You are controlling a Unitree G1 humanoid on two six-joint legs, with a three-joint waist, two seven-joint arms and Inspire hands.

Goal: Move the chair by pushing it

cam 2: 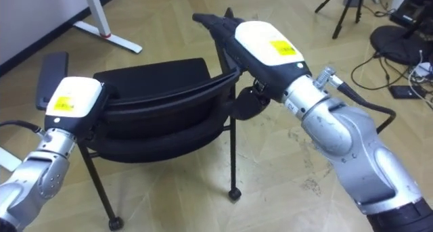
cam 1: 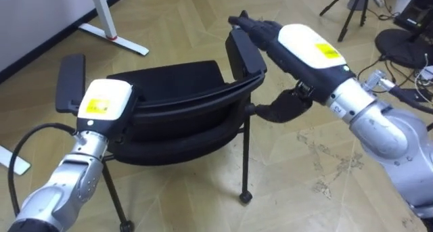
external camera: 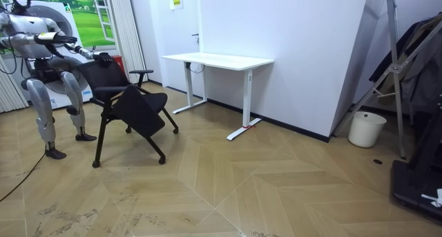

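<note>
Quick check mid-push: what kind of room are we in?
Probably an office-like test room or lab: a white desk stands against the wall, a tripod stands on the wood floor beyond the black chair, and a white bin sits nearby.

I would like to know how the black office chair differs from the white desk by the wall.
The black office chair stands out in the room; the white desk stands against the wall. The chair has thin legs with small casters, the desk flat bar feet. The robot's left hand is on the chair and its open right hand is near it; the desk stands apart from the robot. Both stand on the wooden floor.
</note>
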